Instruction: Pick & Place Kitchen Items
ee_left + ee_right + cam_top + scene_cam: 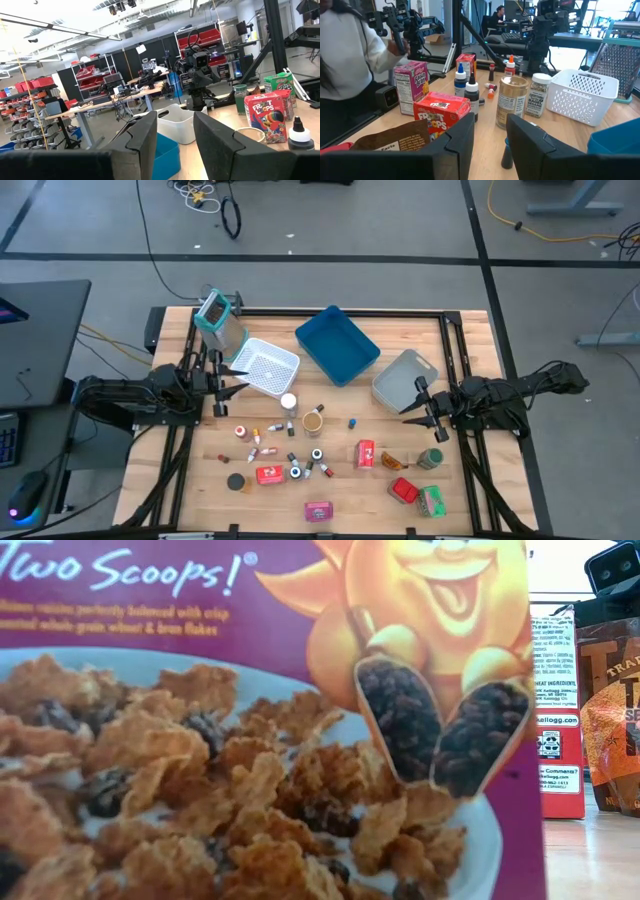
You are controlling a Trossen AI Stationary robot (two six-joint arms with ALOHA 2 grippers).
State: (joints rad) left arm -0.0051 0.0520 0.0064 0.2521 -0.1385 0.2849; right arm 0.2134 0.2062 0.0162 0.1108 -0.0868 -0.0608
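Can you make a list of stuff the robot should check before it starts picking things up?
1. Left hand holds nothing, jaws part open: ok.
2. Right hand holds nothing, jaws part open: ok.
3. White mesh basket sits upright and looks empty: ok.
4. Blue tray has room inside: ok.
5. Grey bin is upright beside the right hand: ok.
6. Low view is mostly blocked by a cereal box, so little can be checked there: not ok.

Bare wood strip runs between white mesh basket (268, 367), blue tray (337, 344), grey bin (403, 377) and scattered kitchen items (312, 452) crowding near half.
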